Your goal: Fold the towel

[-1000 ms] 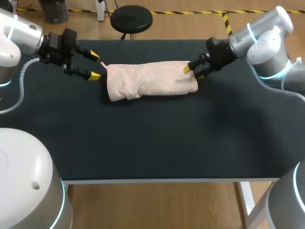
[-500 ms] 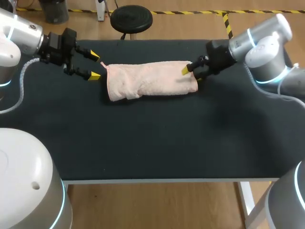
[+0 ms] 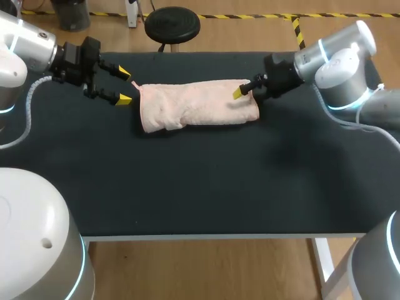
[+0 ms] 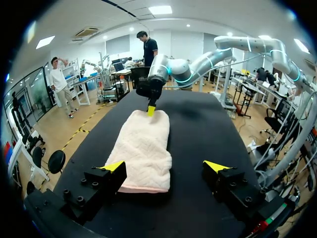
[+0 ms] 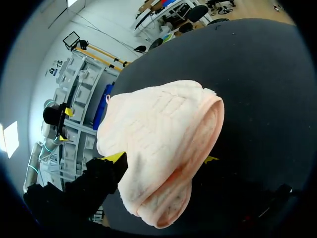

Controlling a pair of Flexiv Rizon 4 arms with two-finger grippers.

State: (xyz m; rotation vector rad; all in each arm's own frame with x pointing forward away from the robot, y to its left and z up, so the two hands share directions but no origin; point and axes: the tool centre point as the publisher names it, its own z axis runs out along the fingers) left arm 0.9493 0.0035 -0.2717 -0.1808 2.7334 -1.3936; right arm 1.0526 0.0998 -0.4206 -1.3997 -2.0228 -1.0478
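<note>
1. Plainly, the right tool (image 3: 247, 97) is half hidden in the head view. One yellow tip shows over the right end of the towel (image 3: 194, 104), and the other is lost behind the black fingers and the cloth.
2. In the right wrist view the towel's end bulges up between the two fingers and covers part of one of them. The yellow tips show, one at each side of the cloth. They stand wide apart, and no pinch on the fabric can be seen.
3. The underside of that bulging end is out of sight, so I cannot tell whether it rests on the bench (image 3: 200, 181) or is raised off it.
4. The left tool (image 3: 125, 85) has its fingers spread, with nothing between them in the head view. It sits just beside the towel's left end, with a thin strip of bench between. In its own wrist view the near end of the towel reaches in between the tips. The tool stands well above the bench.
5. The towel is pale pink with a quilted weave, folded into a long, narrow bundle. It lies crosswise on the far half of the black bench, between the two tools.
6. Its right end is thick and rounded. At the left end a small pointed corner sticks out at the far edge, and a loose fold shows along the near edge.
</note>
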